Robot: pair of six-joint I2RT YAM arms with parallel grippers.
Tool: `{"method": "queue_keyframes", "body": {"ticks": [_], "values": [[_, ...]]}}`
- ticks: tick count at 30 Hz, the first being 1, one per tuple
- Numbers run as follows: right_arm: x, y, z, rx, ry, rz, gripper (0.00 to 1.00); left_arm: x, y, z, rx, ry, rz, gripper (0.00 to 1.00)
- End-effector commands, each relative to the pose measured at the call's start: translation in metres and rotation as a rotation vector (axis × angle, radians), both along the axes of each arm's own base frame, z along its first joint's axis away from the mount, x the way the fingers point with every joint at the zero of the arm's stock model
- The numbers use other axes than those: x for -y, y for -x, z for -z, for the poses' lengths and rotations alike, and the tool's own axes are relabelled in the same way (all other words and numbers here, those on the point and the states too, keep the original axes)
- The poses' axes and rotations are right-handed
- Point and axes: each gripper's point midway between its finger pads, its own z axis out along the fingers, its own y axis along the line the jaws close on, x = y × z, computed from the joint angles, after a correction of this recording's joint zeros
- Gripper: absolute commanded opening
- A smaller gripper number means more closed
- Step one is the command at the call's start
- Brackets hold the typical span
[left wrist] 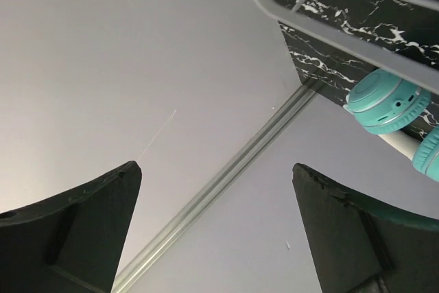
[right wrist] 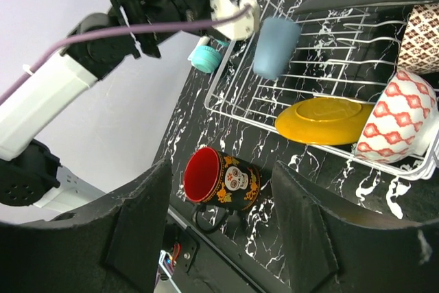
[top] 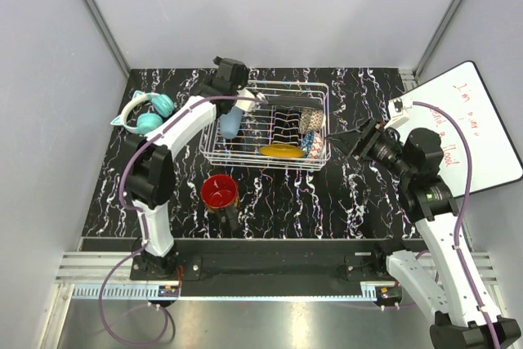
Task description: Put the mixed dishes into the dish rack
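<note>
A black table top [top: 327, 202] veined with white fills the overhead view, with pale grey walls around it. The white wire dish rack [top: 320, 87] stands in its middle. At the rack's left end is the light blue cup [top: 230, 123]; whether it sits fully inside the rim cannot be told. Along the rack's near side lies the mustard-yellow plate [top: 282, 151]. Toward the rack's right end sits the gold lattice cup [top: 310, 118], and along its far side a dark plate [top: 282, 100]. The dark mug [top: 219, 192], red inside, rests outside the rack, in front of its left corner. Teal headphones [top: 147, 112] lie left of the rack. The left gripper [top: 225, 69] is over the rack's far left corner. The right gripper [top: 341, 140] is just off the rack's right end.

The left wrist view is mostly grey wall. The left gripper's fingers [left wrist: 89, 204] stand wide apart with nothing between them; the rack's rim and the headphones show at upper right.

From the right wrist, the right gripper's fingers [right wrist: 147, 217] are apart and hold nothing. Beyond them the mug stands upright in front of the rack. The yellow plate leans against a red-and-white patterned bowl [right wrist: 398, 118] at the rack's near right corner.
</note>
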Motion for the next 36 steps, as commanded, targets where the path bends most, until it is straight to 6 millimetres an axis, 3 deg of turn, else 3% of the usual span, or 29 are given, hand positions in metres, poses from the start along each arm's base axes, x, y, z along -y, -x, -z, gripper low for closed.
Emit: {"method": "queue_keyframes", "body": {"ticks": [1, 2, 5, 7, 11, 12, 15, 19, 25, 29, 30, 32, 33, 35, 36], "values": [[0.001, 0.005, -0.001, 0.024, 0.03, -0.017, 0.69, -0.009, 0.001, -0.057, 0.124, 0.138, -0.072, 0.99], [0.001, 0.005, -0.002, 0.026, 0.04, -0.021, 0.69, -0.008, 0.003, -0.077, 0.167, 0.22, -0.096, 0.99], [0.0, 0.004, 0.008, -0.006, 0.079, -0.041, 0.7, -0.012, 0.02, -0.09, 0.117, 0.365, -0.153, 0.99], [0.0, 0.003, 0.017, -0.024, 0.103, -0.048, 0.7, -0.02, 0.032, -0.08, 0.08, 0.378, -0.179, 0.99], [0.003, -0.002, 0.021, -0.032, 0.15, -0.04, 0.7, -0.022, 0.071, -0.046, -0.043, 0.457, -0.178, 0.99], [0.004, -0.003, 0.023, -0.039, 0.162, -0.039, 0.7, -0.024, 0.084, -0.024, -0.122, 0.445, -0.188, 0.99], [0.005, -0.005, 0.023, -0.04, 0.165, -0.03, 0.7, -0.02, 0.101, 0.011, -0.242, 0.479, -0.219, 0.99], [0.005, -0.004, 0.025, -0.055, 0.153, -0.021, 0.69, -0.004, 0.11, 0.049, -0.373, 0.584, -0.265, 0.99], [0.008, 0.0, 0.021, -0.05, 0.156, -0.012, 0.7, 0.006, 0.091, 0.082, -0.439, 0.62, -0.323, 0.99], [0.007, 0.001, 0.024, -0.062, 0.151, -0.018, 0.69, 0.015, 0.067, 0.078, -0.425, 0.672, -0.321, 0.99], [0.007, 0.001, 0.024, -0.062, 0.15, -0.017, 0.7, 0.016, 0.06, 0.087, -0.44, 0.668, -0.327, 0.99], [0.006, 0.002, 0.026, -0.067, 0.149, -0.02, 0.69, 0.019, 0.044, 0.073, -0.407, 0.683, -0.31, 0.99], [0.006, 0.002, 0.026, -0.071, 0.147, -0.018, 0.69, 0.021, 0.037, 0.08, -0.417, 0.669, -0.31, 0.99], [0.007, 0.003, 0.026, -0.069, 0.146, -0.016, 0.69, 0.026, 0.025, 0.064, -0.399, 0.68, -0.29, 0.99], [0.007, 0.003, 0.026, -0.07, 0.146, -0.015, 0.69, 0.027, 0.021, 0.069, -0.412, 0.675, -0.29, 0.99]]}}
